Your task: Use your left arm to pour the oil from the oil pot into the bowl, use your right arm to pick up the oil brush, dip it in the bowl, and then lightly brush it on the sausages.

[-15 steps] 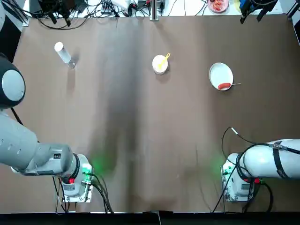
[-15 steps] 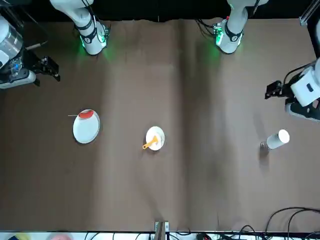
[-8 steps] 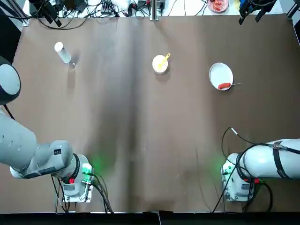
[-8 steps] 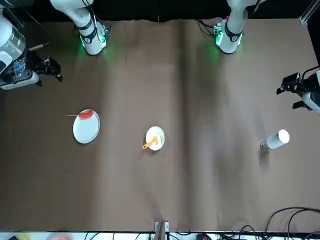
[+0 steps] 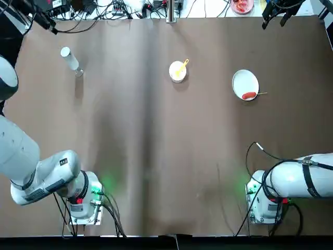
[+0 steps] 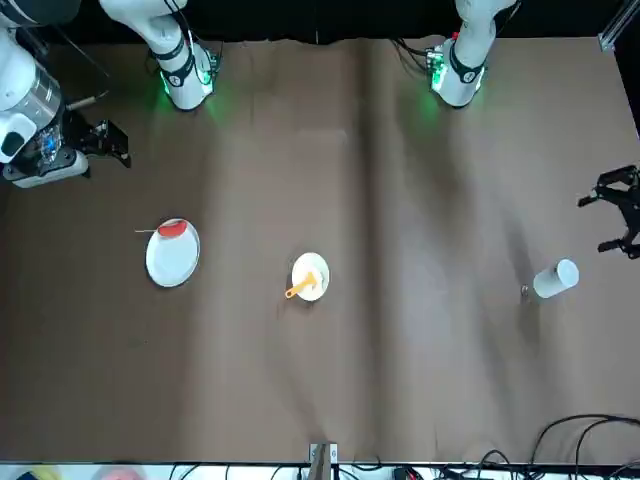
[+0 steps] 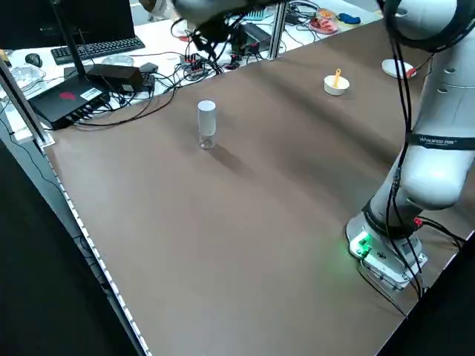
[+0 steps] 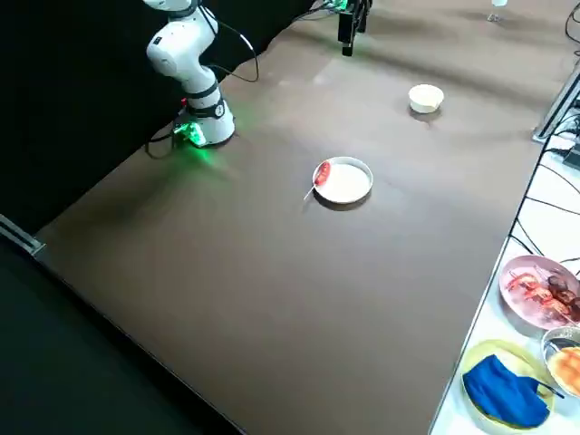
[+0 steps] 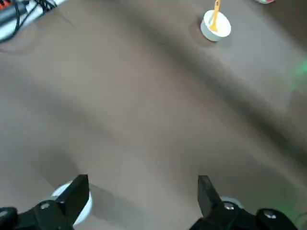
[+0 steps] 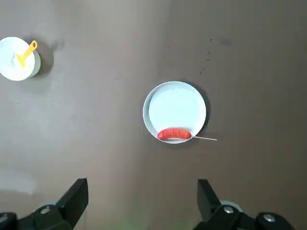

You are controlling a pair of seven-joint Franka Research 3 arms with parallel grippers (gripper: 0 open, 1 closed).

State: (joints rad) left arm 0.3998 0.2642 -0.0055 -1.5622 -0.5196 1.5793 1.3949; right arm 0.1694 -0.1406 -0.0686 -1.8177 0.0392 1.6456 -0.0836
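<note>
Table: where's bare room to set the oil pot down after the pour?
Bare cloth lies between the oil pot and the bowl, and across the whole near half toward the arm bases. A narrower bare gap separates the bowl, with the oil brush in it, from the plate carrying the sausage. The far edge is crowded with cables.

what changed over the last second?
The left gripper, open and empty, swung out past the oil pot toward the table's left edge and far side. The right gripper, open too, edged slightly inward. The oil pot, the bowl with the oil brush in it, and the sausage on the plate stayed put.
</note>
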